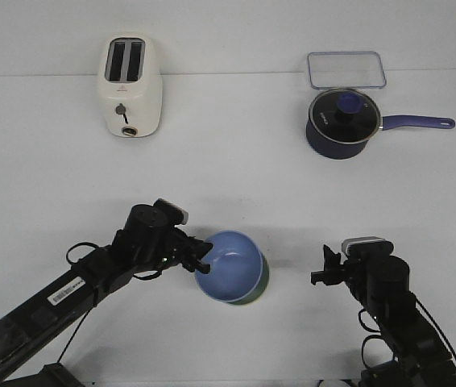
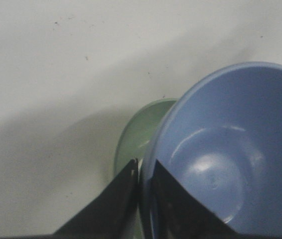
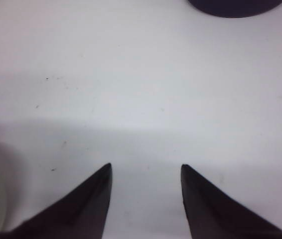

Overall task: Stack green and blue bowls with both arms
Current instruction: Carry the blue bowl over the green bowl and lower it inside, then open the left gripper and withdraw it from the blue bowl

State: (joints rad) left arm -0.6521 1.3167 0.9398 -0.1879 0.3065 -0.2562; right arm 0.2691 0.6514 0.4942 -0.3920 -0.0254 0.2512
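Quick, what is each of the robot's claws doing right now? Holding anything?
Left gripper: shut on the rim of the blue bowl, which sits over the green bowl.
Right gripper: open, holding nothing, above the bare table.

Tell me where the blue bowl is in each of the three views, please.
Front view: blue bowl low centre, over the green bowl, its rim pinched by the left gripper.
Left wrist view: blue bowl fills the right side.
Right wrist view: not in it.
Shared landmark: the green bowl, in the front and left wrist views.
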